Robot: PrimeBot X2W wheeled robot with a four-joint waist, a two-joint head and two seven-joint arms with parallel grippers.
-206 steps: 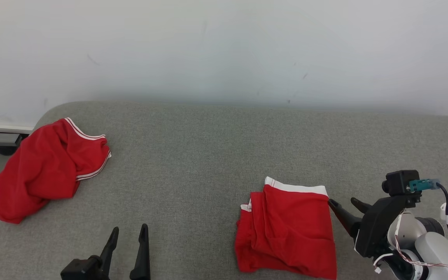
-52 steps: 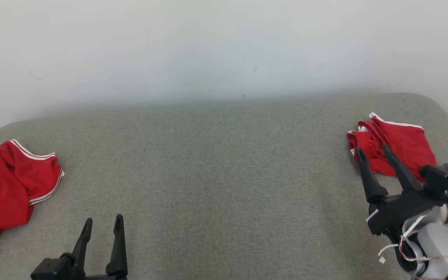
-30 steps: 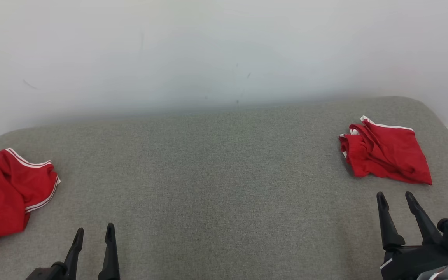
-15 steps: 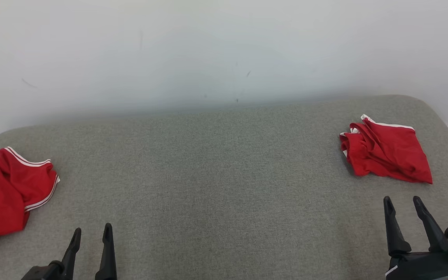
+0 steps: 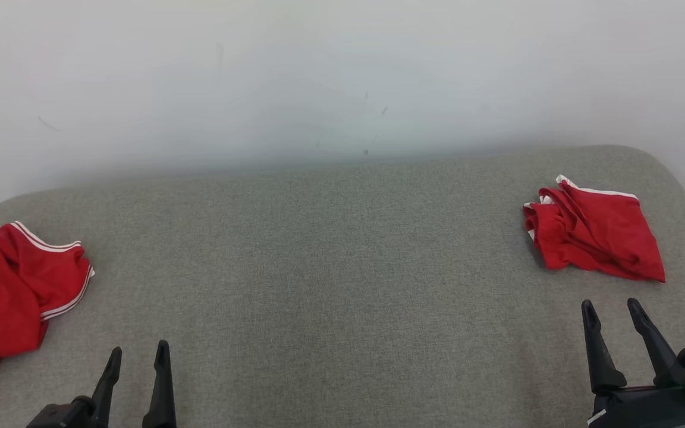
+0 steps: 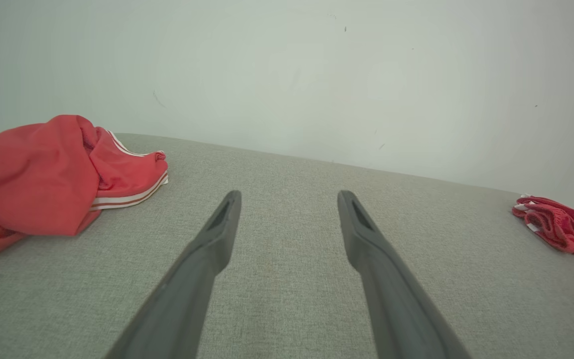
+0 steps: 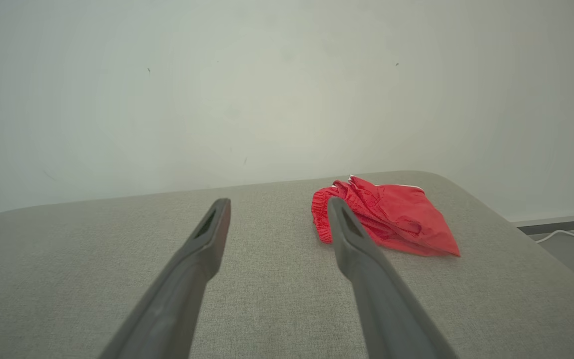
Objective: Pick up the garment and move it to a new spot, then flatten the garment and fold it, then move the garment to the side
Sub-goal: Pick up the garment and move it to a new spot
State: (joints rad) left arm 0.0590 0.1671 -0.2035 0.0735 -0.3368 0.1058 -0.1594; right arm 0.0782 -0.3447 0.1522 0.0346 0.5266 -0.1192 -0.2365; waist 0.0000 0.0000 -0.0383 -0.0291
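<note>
red folded garment (image 5: 595, 241) lies at the far right of the grey cushion (image 5: 342, 267), the right gripper (image 5: 609, 304) drawn back from it, spread and empty like the left gripper (image 5: 140, 348), so the move aside looks done.

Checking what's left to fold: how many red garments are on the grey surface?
2. One folded red garment lies at the far right of the grey surface; one crumpled, white-striped red garment lies at its left edge, partly cut off in the head view.
</note>
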